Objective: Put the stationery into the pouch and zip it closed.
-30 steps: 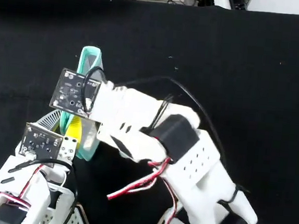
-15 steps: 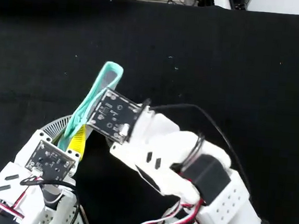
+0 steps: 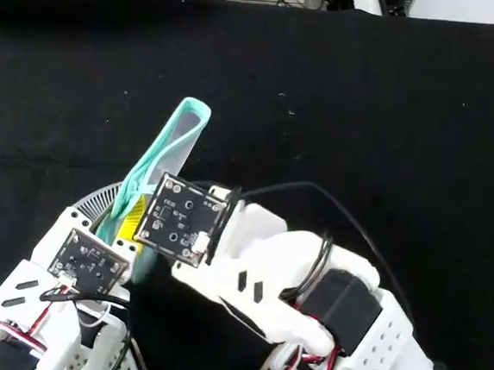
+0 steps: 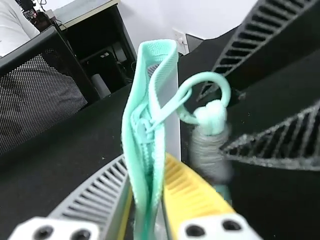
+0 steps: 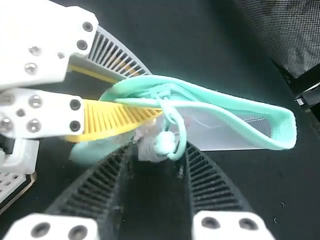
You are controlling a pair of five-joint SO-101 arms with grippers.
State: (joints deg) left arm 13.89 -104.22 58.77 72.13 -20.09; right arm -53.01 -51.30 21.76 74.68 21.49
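At the near left of the black table (image 3: 391, 120), the mint pouch (image 3: 168, 148) is held long edge up, its far end slanting away from the arms. The left gripper (image 4: 145, 160) is clamped on the pouch's near end, with the grey finger (image 4: 100, 192) on one face and the yellow finger (image 4: 192, 192) on the other. The zip slider (image 5: 162, 95) sits by that clamped end, and its looped cord hangs down to a knotted pull (image 5: 164, 141). The right gripper (image 5: 160, 150) is at the pull. Its black ribbed jaws stand apart, one on each side of the knot, just beside the yellow finger. Whether the pouch touches the table I cannot tell
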